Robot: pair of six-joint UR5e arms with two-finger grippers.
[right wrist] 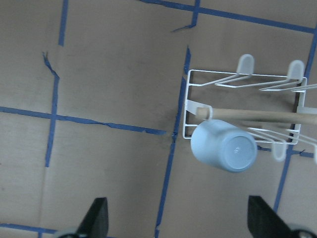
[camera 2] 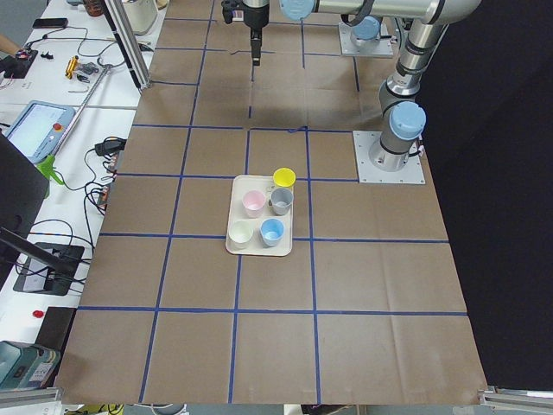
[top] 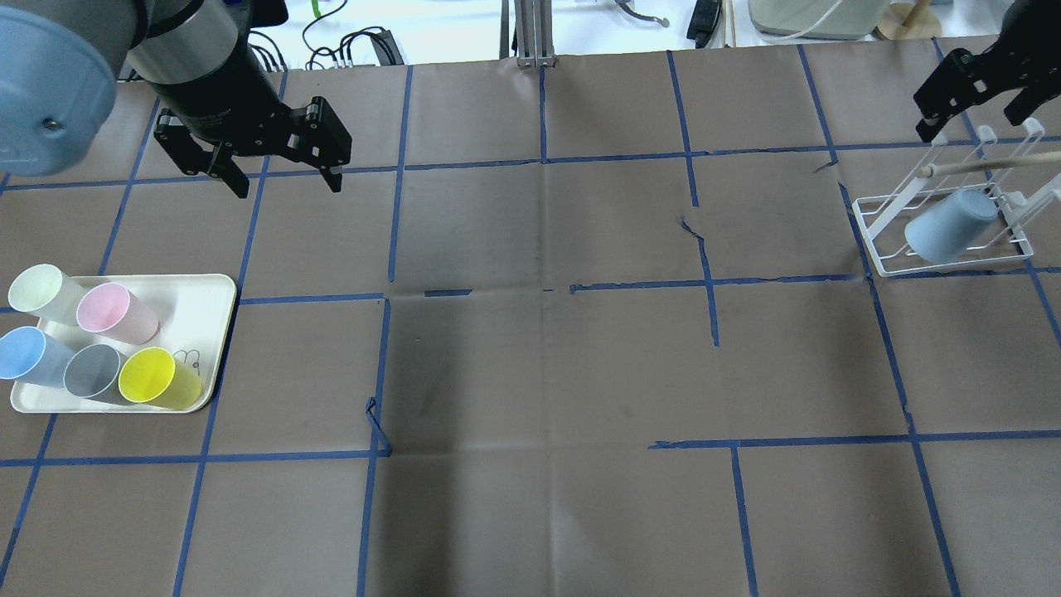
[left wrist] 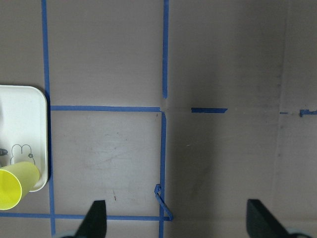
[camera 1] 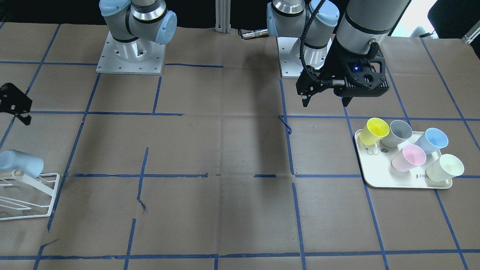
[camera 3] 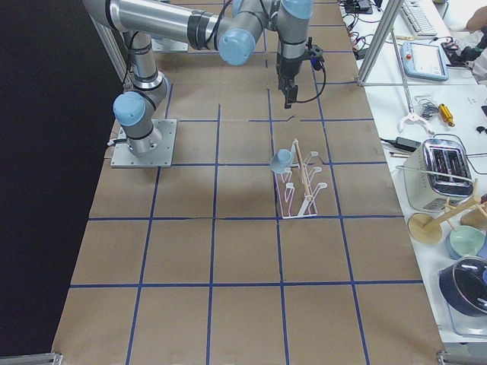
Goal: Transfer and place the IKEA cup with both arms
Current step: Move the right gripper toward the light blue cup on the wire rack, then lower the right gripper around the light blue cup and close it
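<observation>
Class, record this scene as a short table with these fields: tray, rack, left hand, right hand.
tray: five upright cups: yellow, grey, pink, pale green, sky-blue
rack: one blue cup, base up, tilted
left hand: open, empty, over the table near the tray
right hand: open, empty, raised near the rack

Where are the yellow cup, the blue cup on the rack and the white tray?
yellow cup [top: 149,376]: overhead view, its open mouth.
blue cup on the rack [top: 951,224]: overhead view, its side wall.
white tray [top: 197,300]: overhead view, bare floor near a corner.
</observation>
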